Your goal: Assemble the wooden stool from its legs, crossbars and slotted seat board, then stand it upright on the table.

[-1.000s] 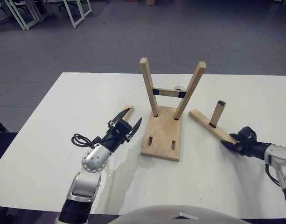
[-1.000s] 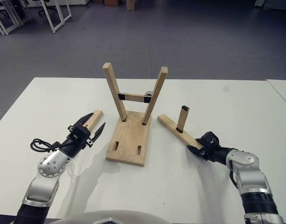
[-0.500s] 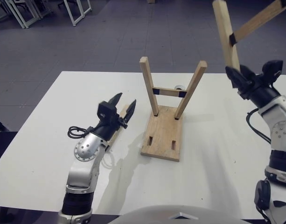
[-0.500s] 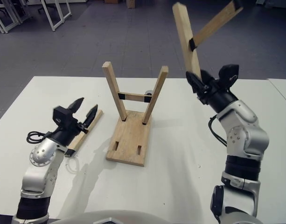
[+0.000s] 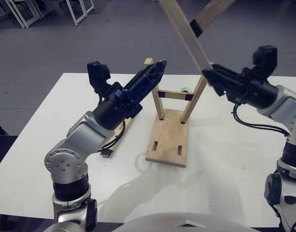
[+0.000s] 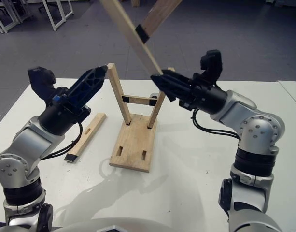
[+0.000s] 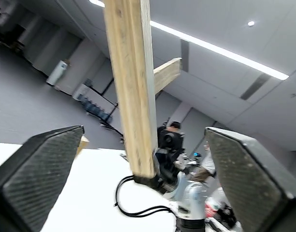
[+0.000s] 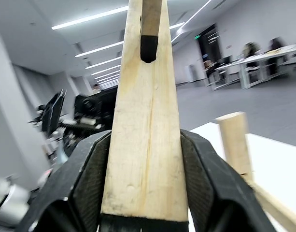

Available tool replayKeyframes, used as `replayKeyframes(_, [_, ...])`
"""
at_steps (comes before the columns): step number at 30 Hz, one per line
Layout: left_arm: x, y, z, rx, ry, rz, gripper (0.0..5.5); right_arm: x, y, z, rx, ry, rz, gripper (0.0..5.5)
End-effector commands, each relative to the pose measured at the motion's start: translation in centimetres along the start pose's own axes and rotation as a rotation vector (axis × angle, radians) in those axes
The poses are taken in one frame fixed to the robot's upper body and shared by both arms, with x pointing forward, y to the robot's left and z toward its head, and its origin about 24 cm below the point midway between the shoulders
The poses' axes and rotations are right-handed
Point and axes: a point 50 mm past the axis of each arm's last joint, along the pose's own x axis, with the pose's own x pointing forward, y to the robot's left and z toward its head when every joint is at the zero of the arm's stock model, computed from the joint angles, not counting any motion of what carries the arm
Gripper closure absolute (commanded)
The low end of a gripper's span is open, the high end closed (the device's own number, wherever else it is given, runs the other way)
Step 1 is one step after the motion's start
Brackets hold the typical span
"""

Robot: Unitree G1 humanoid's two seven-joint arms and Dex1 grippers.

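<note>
Two legs (image 5: pixel 154 89) sit slotted in the seat board (image 5: pixel 168 140) on the white table (image 5: pixel 51 125), just below the right gripper (image 5: pixel 213 79), which clamps a third leg (image 5: pixel 186 36) aloft; left gripper (image 5: pixel 156 70) is wide open beside it.

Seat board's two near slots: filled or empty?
Empty. Both slots are bare cutouts in the seat board; the crossbar leg is aloft, clamped in the right gripper.

Dark grey tiled floor (image 5: pixel 119 34) is seen beyond the white rectangular table (image 5: pixel 225 164). White metal-framed desks (image 5: pixel 80 14) are ranged at the far left. Long ceiling strip lights (image 7: pixel 210 47) are lit overhead. Pale grey walls (image 7: pixel 75 65) are noted behind.
</note>
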Motion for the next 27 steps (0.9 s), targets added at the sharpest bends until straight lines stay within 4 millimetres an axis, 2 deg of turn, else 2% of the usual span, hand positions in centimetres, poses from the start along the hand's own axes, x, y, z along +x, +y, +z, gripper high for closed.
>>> replayKeyframes(1, [0.2,0.3,-0.5,-0.054,0.061,0.002,0.47,0.8,0.7,0.2,0.037,0.043,0.130,3.43])
replayKeyframes(7, [0.6,0.7,-1.9,-0.089,0.134,-0.024,0.47,1.7,1.4,-1.0,0.074,0.098,0.216,3.43])
replayKeyframes(14, [1.0,0.4,-1.9,-0.103,0.168,-0.082,0.47,2.2,1.8,-2.3,0.089,0.146,0.255,3.43])
replayKeyframes(27, [0.6,0.6,-1.2,-0.050,0.204,-0.099,2.55,2.2,1.6,-2.5,0.091,0.166,0.245,3.43])
